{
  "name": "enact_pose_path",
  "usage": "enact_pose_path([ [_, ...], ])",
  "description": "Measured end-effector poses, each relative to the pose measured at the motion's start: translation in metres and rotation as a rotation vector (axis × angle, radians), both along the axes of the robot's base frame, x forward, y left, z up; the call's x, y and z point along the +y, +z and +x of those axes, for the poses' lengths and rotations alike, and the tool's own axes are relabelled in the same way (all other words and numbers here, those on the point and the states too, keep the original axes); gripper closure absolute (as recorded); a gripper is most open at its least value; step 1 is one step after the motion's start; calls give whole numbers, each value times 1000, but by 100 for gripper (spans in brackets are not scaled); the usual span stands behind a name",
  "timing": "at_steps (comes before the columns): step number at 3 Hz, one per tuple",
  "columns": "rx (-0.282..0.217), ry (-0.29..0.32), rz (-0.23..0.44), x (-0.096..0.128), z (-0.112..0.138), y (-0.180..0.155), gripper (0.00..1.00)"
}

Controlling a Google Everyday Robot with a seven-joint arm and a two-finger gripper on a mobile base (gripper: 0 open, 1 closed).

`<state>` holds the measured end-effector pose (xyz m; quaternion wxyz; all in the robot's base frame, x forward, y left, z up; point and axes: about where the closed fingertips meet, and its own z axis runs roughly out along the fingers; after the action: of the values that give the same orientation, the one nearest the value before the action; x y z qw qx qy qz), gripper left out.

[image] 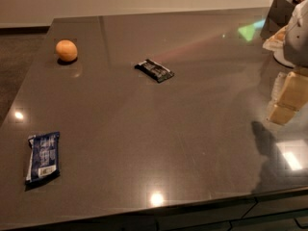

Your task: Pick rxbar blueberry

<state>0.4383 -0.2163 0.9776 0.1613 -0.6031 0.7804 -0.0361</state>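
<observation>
Gripper (296, 35) shows as a pale shape at the far right edge over the table (192, 129); how open it is, or whether it carries anything, cannot be told. Nearest, by the front left corner, the blueberry bar (44, 157) lies flat: dark blue wrapper, white lettering, small pale label at its near end. It sits alone, so probably easy to reach from above. Farther back lies a smaller black bar (154, 70), and beyond it an orange (66, 50).

The rxbar blueberry (44, 157) lies near the worktop's (192, 129) front-left corner, the gripper (295, 38) over the middle of its right side.
</observation>
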Motion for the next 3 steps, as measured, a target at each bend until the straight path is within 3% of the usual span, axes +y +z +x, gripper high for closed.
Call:
enact_pose_path([
  [1, 0, 0, 0, 0, 0, 0, 0],
  [3, -24, 60, 18, 19, 12, 4, 0],
])
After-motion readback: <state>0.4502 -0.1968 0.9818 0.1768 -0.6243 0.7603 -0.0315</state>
